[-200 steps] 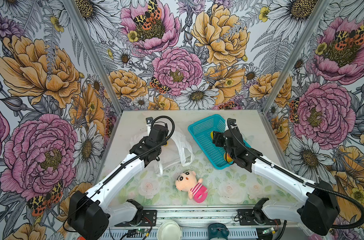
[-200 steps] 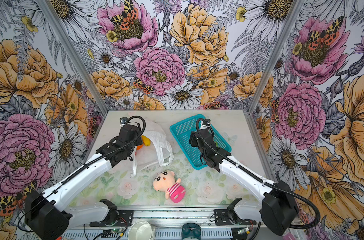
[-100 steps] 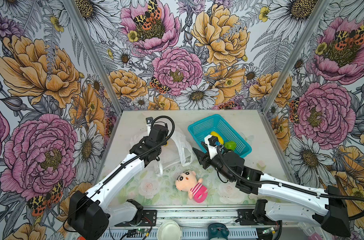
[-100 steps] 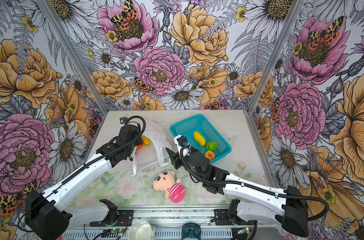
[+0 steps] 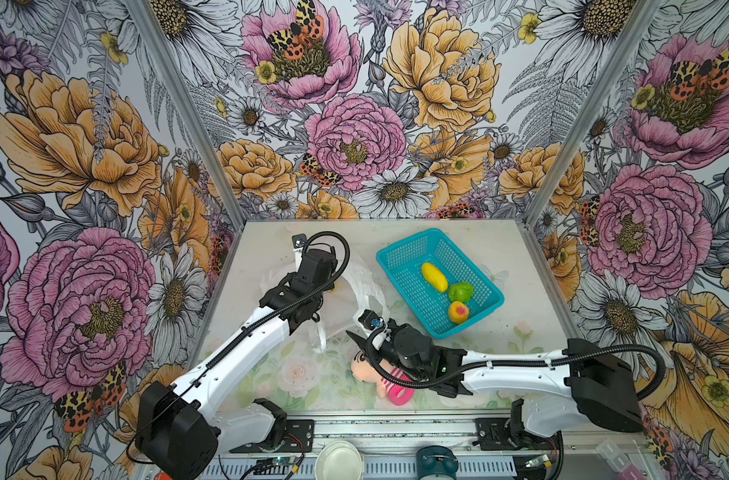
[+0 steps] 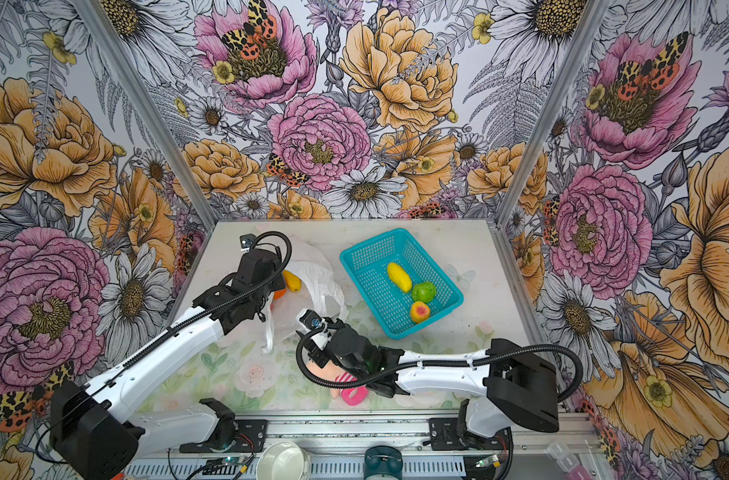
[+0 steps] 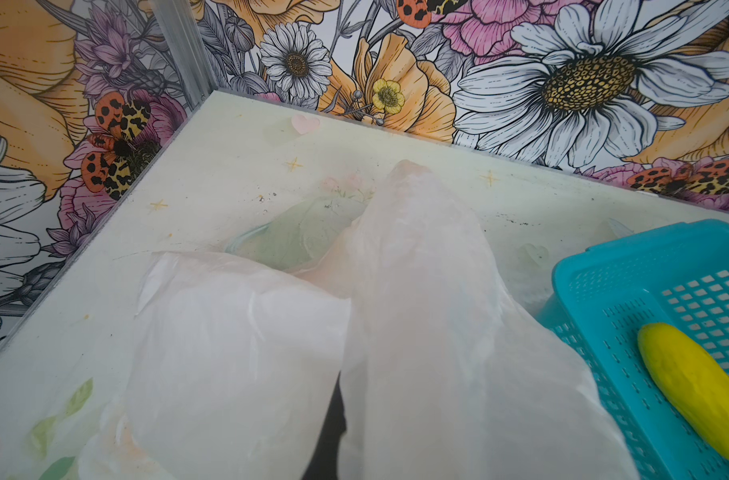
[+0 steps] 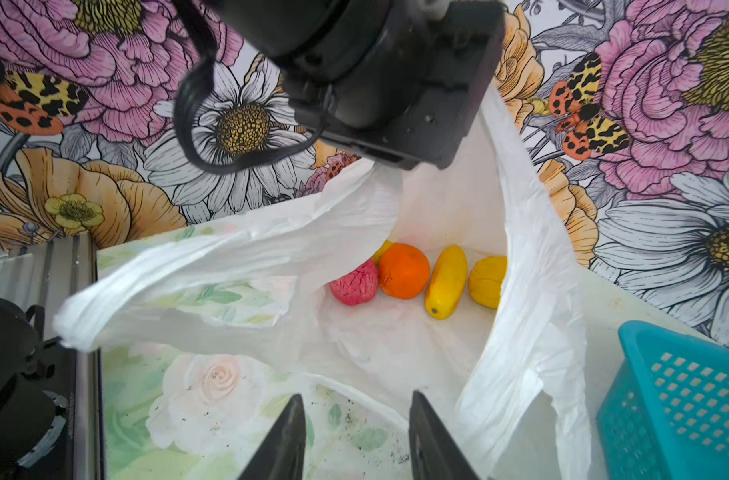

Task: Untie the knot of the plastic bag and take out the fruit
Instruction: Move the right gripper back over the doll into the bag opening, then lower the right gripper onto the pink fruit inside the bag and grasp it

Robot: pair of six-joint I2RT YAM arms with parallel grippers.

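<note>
Where the desk (image 5: 521,257) nears its left wall, the plastic bag (image 5: 367,282) lies mouth agape, its edge pinched and lifted by the left hand (image 8: 381,160), with the teal basket (image 5: 412,299) beside it. At the bag mouth hovers the right hand (image 8: 356,395), fingers narrowly apart, empty. Deep in the bag: pink-red fruit (image 8: 354,286), orange (image 8: 403,271), long yellow fruit (image 8: 446,280), round yellow fruit (image 8: 487,280); in the basket: elongated yellow fruit (image 5: 434,277), green fruit (image 5: 460,291), blushed yellow fruit (image 5: 457,311).

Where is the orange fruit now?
Right wrist view: the orange fruit sits in the open plastic bag, left side, between the pink-red fruit and a long yellow fruit.
</note>
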